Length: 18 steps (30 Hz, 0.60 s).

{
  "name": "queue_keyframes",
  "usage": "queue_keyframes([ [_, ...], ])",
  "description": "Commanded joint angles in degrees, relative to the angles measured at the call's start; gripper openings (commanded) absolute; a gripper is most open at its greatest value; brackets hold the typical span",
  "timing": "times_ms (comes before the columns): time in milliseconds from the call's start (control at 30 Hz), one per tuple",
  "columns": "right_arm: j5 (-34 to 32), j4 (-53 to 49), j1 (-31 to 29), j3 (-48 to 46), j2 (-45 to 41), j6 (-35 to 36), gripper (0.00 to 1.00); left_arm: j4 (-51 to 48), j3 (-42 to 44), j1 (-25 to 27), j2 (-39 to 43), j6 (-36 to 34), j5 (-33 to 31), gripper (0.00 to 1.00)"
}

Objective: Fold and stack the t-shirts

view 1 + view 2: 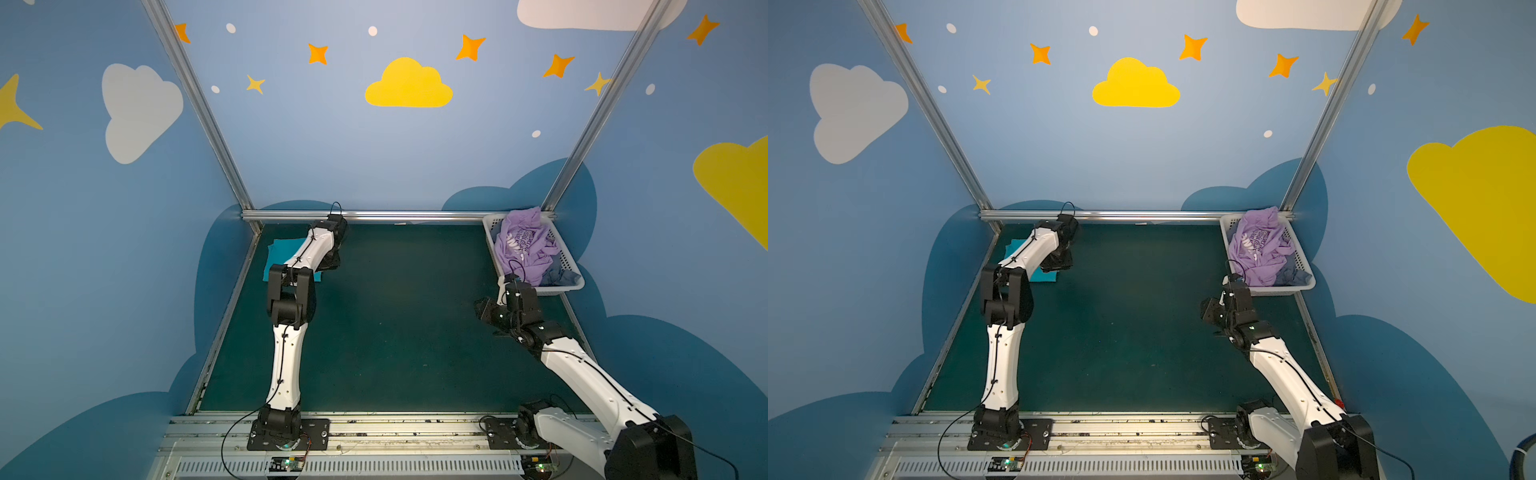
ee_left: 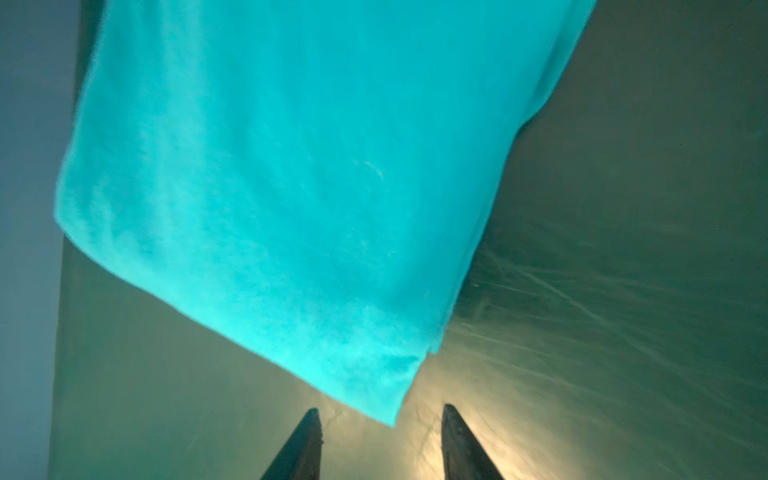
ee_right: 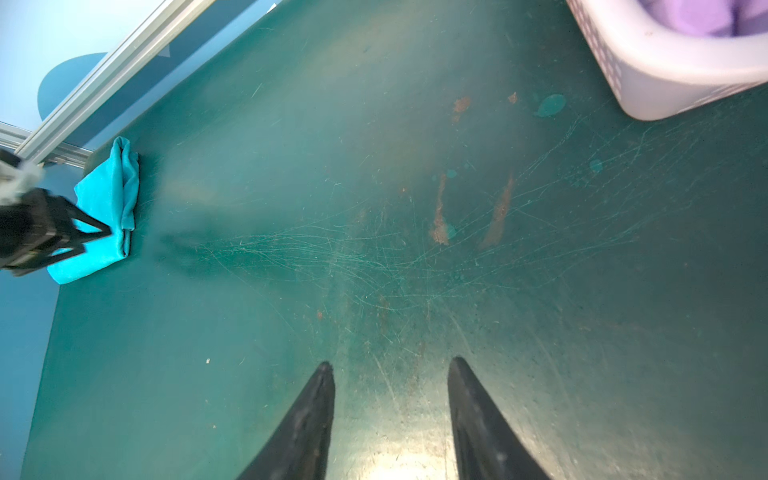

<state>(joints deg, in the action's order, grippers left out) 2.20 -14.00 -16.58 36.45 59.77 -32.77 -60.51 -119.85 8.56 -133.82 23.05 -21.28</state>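
Folded teal shirt (image 2: 291, 187) lies just ahead of the left gripper (image 2: 380, 411), whose jaws are part-spread and empty. Lavender shirt (image 1: 521, 245) is heaped in the basket (image 1: 488, 226) beyond the right gripper (image 3: 390, 363), likewise spread and empty. It looks like limp, light cloth, so I'd pinch a shoulder seam.

The teal t-shirt (image 2: 291, 187) is soft, matt cloth with a faint nap. The lavender t-shirt (image 1: 523, 245) is the same kind of cloth, crumpled. The basket (image 3: 665, 83) is smooth, perforated white plastic with a slight sheen. The bench (image 3: 374, 257) has a dark green top, finely scratched, with worn brown patches, glossy where light falls. The frame rail (image 1: 395, 215) is brushed metal. The right pincer (image 3: 391, 360) has matt black fingers.
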Motion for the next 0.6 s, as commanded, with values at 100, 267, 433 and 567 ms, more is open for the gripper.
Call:
queue_keyframes([
  [100,-0.33,-0.73,0.15,1.87,0.31,-0.01,0.46,4.77,2.5,-1.88,2.38,1.84,2.67,0.55],
  [267,0.09,-0.63,0.21,1.87,1.26,-0.1,0.46,6.84,1.8,-3.43,-0.73,2.58,4.93,0.57],
  [433,0.27,-0.59,0.18,3.59,2.4,-0.1,0.46,6.37,-3.79,-3.65,-5.82,1.73,5.37,0.51],
  [567,0.78,-0.48,0.17,3.89,3.35,-0.43,0.46,4.01,-8.6,-4.76,-10.52,3.08,6.37,0.43],
])
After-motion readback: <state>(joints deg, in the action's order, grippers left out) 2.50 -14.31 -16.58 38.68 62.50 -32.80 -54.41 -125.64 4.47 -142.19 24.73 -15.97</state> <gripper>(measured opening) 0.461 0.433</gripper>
